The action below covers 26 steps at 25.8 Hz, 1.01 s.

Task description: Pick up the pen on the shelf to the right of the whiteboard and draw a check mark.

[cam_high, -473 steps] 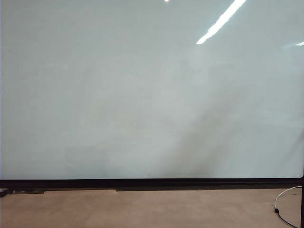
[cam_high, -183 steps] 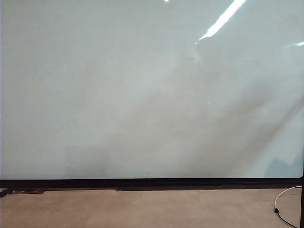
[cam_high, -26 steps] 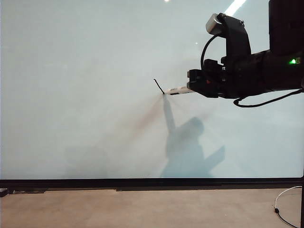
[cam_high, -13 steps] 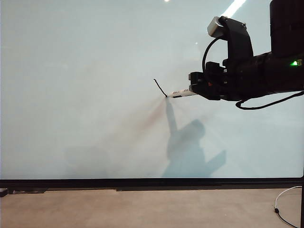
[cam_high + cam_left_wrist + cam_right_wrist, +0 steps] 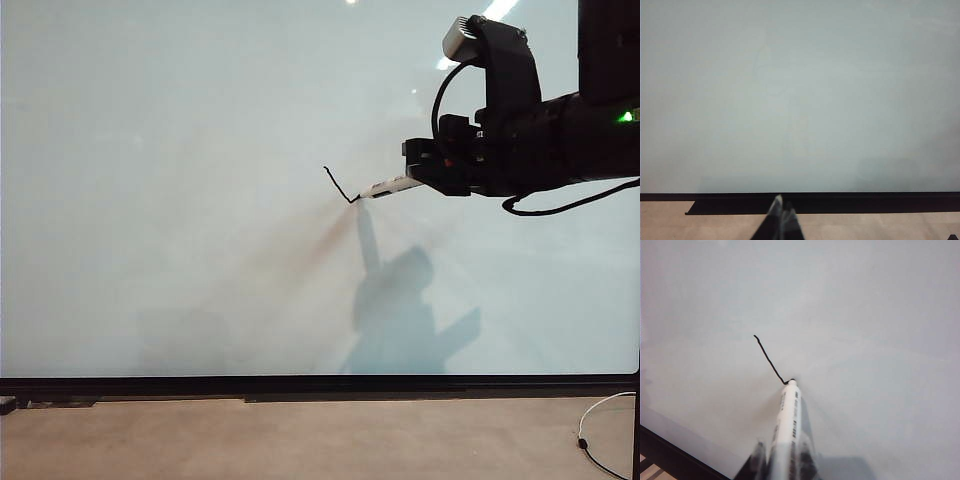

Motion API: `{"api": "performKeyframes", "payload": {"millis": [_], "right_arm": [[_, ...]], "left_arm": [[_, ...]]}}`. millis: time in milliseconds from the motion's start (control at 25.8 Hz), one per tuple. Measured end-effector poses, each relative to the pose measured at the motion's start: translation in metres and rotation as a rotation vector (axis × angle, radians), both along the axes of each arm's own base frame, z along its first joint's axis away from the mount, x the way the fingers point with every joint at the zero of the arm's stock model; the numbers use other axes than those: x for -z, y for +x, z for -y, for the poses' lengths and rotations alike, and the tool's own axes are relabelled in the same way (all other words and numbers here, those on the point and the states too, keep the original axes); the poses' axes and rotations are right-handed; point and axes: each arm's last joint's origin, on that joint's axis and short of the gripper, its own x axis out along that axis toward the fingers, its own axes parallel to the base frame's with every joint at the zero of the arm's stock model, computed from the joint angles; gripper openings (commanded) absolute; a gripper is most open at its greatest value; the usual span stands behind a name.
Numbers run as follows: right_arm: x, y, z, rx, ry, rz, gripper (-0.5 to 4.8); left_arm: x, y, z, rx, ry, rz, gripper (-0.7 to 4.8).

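One pen [image 5: 392, 186], one whiteboard [image 5: 180, 200], one check mark [image 5: 338, 184]. Right hand [image 5: 420, 178] pinches the pen, tip leftward on the board; left hand [image 5: 782, 220], low, is pressed together.

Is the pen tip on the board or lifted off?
On: the pen tip meets the line's end on the board.
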Motion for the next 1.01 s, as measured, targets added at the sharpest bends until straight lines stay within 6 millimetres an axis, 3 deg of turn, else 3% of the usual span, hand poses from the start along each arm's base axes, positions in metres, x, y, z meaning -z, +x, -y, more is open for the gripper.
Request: {"api": "performKeyframes", "payload": {"millis": [1009], "right_arm": [[-0.019, -0.007, 0.011, 0.084, -0.017, 0.089, -0.03]], "left_arm": [[0.0, 0.0, 0.0, 0.0, 0.0, 0.0, -0.04]]}}
